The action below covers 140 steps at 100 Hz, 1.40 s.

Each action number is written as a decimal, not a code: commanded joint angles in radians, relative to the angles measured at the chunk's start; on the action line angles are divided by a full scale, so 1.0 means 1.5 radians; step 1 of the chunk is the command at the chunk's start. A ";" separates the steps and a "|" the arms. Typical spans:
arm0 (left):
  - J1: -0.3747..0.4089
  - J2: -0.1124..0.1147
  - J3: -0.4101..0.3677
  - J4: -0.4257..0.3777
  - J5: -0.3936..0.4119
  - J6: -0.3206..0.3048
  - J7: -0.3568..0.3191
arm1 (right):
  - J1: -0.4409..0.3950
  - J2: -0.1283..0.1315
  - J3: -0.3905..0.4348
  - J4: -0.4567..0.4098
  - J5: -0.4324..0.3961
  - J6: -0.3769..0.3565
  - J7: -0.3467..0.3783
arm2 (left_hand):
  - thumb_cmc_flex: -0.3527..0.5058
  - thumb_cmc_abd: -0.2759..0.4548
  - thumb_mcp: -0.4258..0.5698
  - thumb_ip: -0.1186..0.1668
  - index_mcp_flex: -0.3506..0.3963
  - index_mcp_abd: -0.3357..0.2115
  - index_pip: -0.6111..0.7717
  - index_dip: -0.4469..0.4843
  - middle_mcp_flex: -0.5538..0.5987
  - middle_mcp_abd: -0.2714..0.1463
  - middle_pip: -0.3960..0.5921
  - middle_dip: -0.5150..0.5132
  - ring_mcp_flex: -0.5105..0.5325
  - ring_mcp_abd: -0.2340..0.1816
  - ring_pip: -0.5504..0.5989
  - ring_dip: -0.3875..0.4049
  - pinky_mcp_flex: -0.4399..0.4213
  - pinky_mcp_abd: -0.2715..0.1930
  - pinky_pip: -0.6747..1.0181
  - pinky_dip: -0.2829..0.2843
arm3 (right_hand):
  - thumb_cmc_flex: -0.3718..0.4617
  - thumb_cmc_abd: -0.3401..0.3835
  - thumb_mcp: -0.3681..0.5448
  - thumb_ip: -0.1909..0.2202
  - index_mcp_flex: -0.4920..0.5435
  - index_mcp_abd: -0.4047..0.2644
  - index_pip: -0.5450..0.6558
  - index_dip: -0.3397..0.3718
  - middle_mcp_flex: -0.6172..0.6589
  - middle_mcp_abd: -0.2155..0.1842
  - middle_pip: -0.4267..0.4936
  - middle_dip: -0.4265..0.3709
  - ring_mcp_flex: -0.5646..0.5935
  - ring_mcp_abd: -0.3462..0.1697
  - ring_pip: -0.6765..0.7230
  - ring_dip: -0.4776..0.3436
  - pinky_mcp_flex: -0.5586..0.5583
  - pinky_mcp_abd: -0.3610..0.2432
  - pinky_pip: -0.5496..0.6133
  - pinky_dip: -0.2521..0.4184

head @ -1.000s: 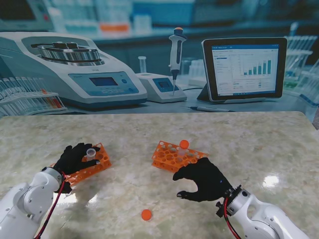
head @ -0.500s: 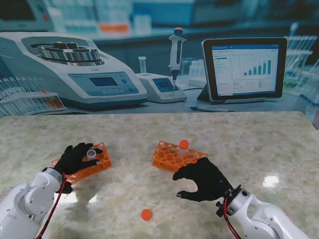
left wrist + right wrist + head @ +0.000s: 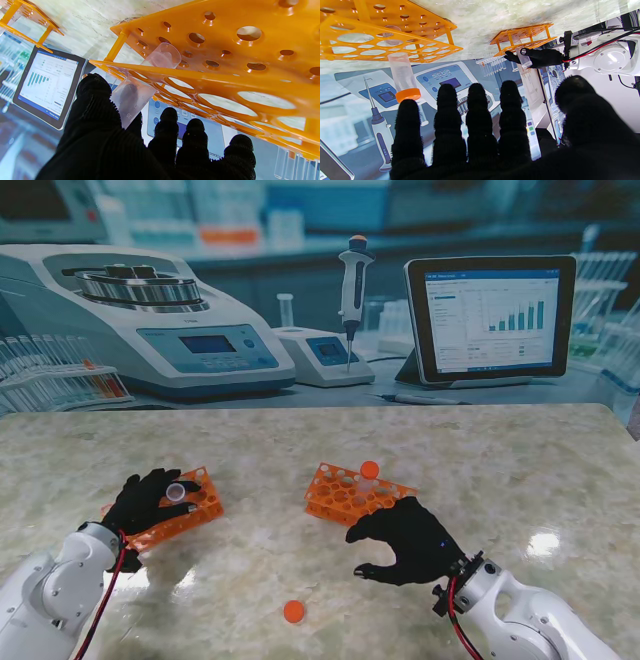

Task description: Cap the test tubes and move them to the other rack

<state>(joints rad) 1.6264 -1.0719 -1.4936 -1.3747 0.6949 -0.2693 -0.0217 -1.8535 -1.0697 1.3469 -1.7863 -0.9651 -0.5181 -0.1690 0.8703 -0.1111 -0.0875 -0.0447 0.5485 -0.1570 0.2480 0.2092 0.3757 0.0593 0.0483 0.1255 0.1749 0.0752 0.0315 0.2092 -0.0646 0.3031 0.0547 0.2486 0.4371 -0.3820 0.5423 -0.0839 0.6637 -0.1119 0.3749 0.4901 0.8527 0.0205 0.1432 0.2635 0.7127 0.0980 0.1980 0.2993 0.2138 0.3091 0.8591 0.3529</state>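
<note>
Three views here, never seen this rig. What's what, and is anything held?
The wide picture is from a camera on the robot's stand; the other two sit on its wrists and appear upside down. Two arms end in black-gloved five-finger hands. The left hand is open around an uncapped tube standing in the left rack. The right hand is open, holding nothing, just nearer to me than the right rack, which holds a capped tube. A loose orange cap lies on the marble table.
</note>
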 commanded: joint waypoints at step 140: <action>0.047 -0.004 -0.044 -0.115 0.001 -0.059 0.007 | -0.006 -0.001 -0.001 -0.003 0.003 0.000 0.002 | 0.100 0.081 0.039 0.007 0.123 -0.032 0.079 0.039 0.070 0.004 0.017 -0.003 0.051 0.026 0.005 0.007 -0.009 0.000 -0.017 0.003 | -0.007 0.025 -0.020 0.016 -0.019 0.005 -0.006 -0.003 0.010 -0.024 -0.004 0.005 -0.020 -0.010 -0.036 -0.010 -0.010 0.011 -0.011 0.002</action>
<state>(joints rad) 1.6915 -1.0766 -1.5611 -1.5260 0.6966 -0.3509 -0.0153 -1.8531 -1.0695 1.3453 -1.7870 -0.9617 -0.5178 -0.1670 0.8917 -0.1298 -0.1021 -0.0447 0.5998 -0.1286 0.3175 0.2490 0.4548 0.0590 0.0738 0.1253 0.2223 0.0969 0.0346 0.2092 -0.0643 0.3030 0.0540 0.2483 0.4371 -0.3817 0.5307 -0.0839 0.6637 -0.1119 0.3749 0.4901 0.8528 0.0205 0.1432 0.2635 0.7127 0.0980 0.1979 0.2991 0.2138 0.3091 0.8591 0.3528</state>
